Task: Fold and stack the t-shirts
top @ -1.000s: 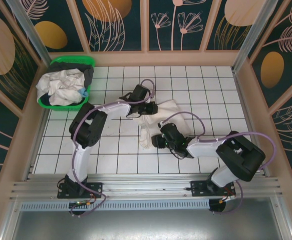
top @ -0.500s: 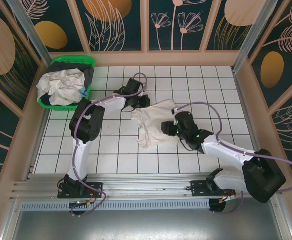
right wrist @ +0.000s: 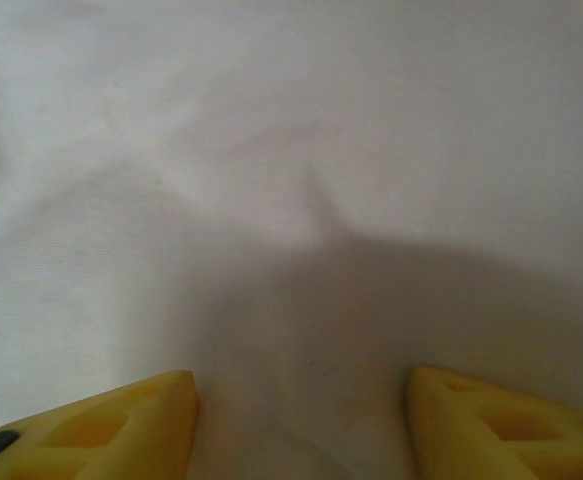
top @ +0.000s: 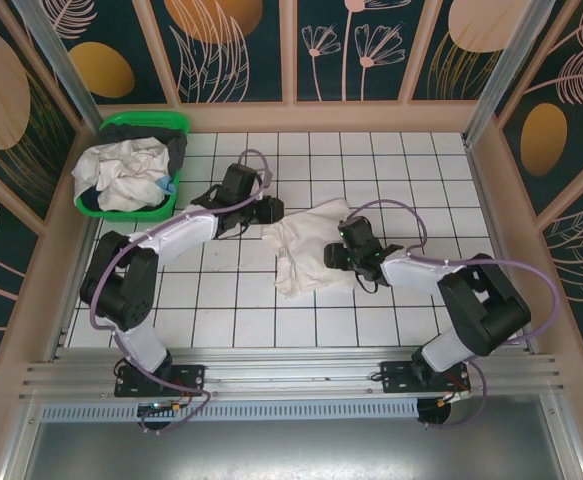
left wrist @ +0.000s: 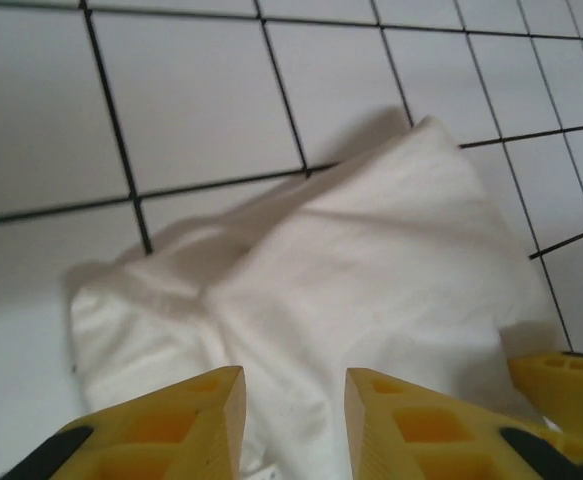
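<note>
From above, you had the t-shirt (top: 306, 250) mostly flat on the table (top: 421, 170) right of the basket (top: 146, 122), with the left gripper (top: 270, 210) between them. Your wrist views showed both grippers apart, the right gripper (right wrist: 301, 375) seemingly touching cloth.

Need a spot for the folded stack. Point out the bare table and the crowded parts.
Bare: far right tiles between the t-shirt and the right wall; the near row in front of it. Crowded: the middle, and the green basket corner.

Green basket (top: 146, 120) sits in the far left corner of the white, black-gridded table (top: 421, 170), tucked against the walls. Dark panels (top: 236, 50) painted with flowers ring the scene, and a metal rail (top: 291, 372) runs along the near edge.
</note>
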Available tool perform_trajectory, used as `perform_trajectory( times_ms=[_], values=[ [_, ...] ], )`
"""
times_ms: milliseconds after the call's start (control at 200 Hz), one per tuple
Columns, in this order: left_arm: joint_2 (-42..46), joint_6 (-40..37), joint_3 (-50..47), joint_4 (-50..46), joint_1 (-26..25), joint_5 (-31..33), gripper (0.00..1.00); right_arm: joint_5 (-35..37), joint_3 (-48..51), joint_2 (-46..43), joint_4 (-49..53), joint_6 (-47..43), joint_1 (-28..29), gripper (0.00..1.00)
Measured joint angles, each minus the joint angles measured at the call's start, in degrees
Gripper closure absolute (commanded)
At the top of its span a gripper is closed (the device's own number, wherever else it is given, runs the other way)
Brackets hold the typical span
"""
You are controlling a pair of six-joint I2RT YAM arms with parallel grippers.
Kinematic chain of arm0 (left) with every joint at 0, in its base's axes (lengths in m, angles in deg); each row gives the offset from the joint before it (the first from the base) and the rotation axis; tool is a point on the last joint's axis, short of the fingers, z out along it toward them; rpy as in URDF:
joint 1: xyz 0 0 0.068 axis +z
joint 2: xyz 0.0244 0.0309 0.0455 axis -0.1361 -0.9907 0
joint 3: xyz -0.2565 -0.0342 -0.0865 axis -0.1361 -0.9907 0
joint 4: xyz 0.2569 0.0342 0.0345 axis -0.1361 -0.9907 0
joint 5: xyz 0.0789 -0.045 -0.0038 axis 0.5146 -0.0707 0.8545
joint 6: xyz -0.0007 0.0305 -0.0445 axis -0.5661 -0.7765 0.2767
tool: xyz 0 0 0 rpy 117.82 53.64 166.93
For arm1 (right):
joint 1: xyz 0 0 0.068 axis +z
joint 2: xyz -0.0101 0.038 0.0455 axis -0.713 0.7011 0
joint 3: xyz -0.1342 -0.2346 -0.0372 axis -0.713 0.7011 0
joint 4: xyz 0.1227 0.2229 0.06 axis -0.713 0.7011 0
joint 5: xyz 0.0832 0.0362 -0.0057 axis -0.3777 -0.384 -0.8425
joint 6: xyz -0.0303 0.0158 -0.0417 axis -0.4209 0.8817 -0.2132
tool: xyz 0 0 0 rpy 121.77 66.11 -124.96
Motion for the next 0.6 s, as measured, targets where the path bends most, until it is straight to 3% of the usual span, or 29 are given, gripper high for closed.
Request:
perform_trajectory(
  times_ms=[260, 601],
  values=[
    [1.7, 3.8, -7.3, 3.1, -0.6, -0.8, 0.67, 1.8, -0.9, 1.2, 1.1, 1.7, 0.9, 0.41],
    [-3.6, 10.2, -7.8, 8.3, -8.1, -2.0, 0.60, 2.1, -0.9, -2.8, 5.0, 2.3, 2.0, 0.41]
  ],
)
